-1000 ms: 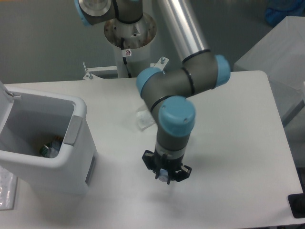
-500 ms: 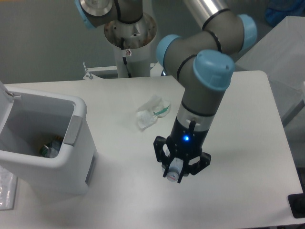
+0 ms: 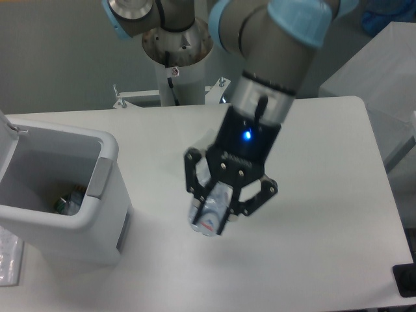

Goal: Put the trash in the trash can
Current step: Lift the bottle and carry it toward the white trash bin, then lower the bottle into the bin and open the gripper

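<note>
Your gripper (image 3: 218, 207) sits over the middle of the table (image 3: 325, 214), raised off the surface, its black body pointing down and toward the camera. A blue light glows on the wrist just above it. The jaws are clamped on the bottle (image 3: 211, 211): a clear crushed plastic piece with a pale label, gripped between the black fingers (image 3: 194, 179) on either side, its lower end sticking out below them. A faint shadow lies on the tabletop beneath the bottle, so it is off the surface.

The trash can (image 3: 97, 214) stands at the left edge of the table, well apart from the gripper. You see its white wall, rounded corner and the grey handle recess (image 3: 97, 177) near the rim on the side facing the arm. The hinged lid (image 3: 8, 140) is up at the far left, so the top is open. Inside, at the bottom, lies some small debris (image 3: 68, 201) with green and blue tints; what it is I cannot tell.

The wrapper is mostly hidden behind the gripper and wrist; only a pale sliver shows by the left finger, and I cannot say for sure it is the wrapper.

The arm's grey column (image 3: 177, 58) rises behind the table's far edge.
</note>
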